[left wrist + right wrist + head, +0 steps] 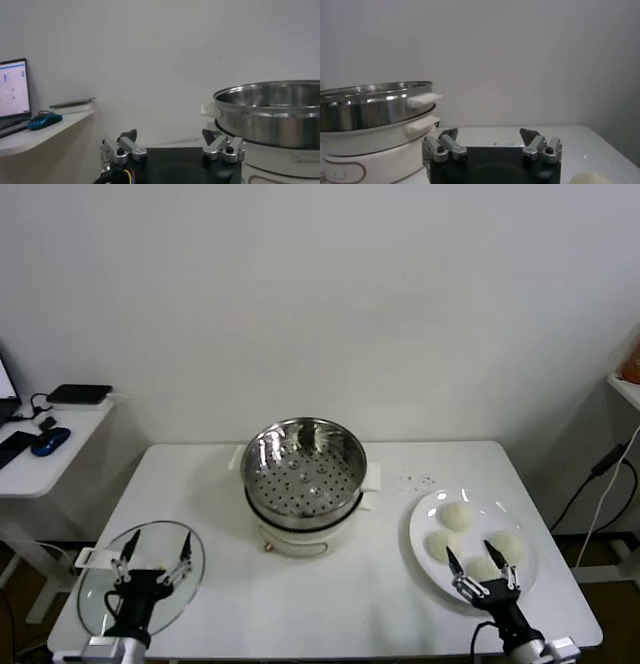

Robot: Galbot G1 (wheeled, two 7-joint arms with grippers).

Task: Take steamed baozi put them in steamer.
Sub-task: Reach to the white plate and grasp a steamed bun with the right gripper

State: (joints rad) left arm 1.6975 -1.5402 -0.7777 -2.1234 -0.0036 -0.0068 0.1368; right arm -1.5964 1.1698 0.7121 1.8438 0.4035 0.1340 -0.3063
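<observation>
The steel steamer [303, 467] with a perforated bottom stands empty on its cream-white pot base at the table's middle. It also shows in the left wrist view [272, 112] and the right wrist view [372, 102]. Several cream-white baozi lie on a white plate [426, 554] at the right: one at the back [456, 515], one at the left [441, 544], one at the right [505, 544], one at the front [481, 568]. My right gripper [482, 564] is open above the front baozi; one bun [597, 178] shows beside it. My left gripper [153, 556] is open over the glass lid.
A round glass lid [100, 589] lies flat at the table's front left. A side desk [45, 454] with a blue mouse [50, 440] and dark devices stands at the far left. A cable [600, 484] hangs at the right. The wall is close behind the table.
</observation>
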